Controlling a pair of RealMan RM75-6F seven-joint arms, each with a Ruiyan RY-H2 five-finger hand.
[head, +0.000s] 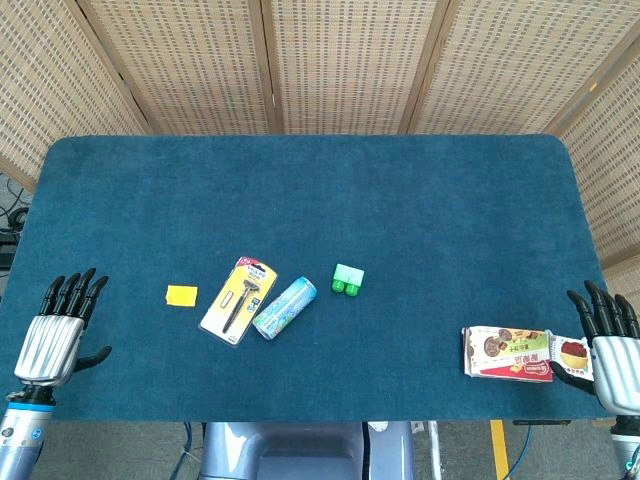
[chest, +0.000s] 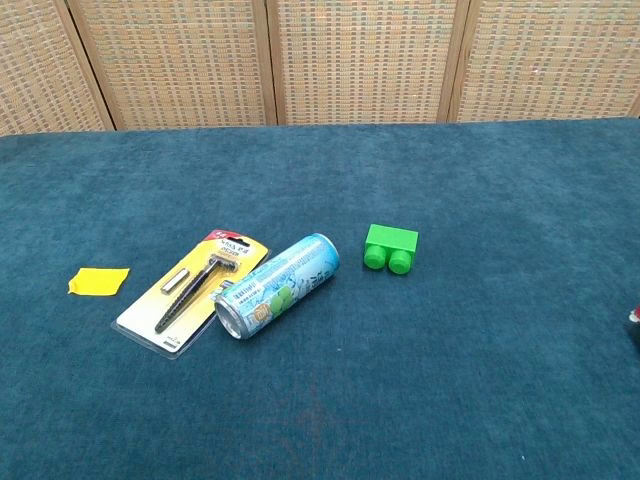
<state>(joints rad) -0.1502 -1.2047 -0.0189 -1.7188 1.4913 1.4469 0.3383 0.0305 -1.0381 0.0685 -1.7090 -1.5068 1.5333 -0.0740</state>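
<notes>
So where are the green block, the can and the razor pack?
green block (chest: 391, 248): chest view, on its top face.
can (chest: 277, 285): chest view, mid-side of its printed body.
razor pack (head: 238, 299): head view, middle of the card, on the razor handle.

Left hand: silver-backed, black-fingered left hand (head: 58, 335) at the lower left of the head view, palm down, fingers straight and spread, thumb out to the side.
Right hand: matching right hand (head: 610, 345) at the lower right edge, fingers extended and apart.
Wrists: both cut off by the bottom edge.
</notes>
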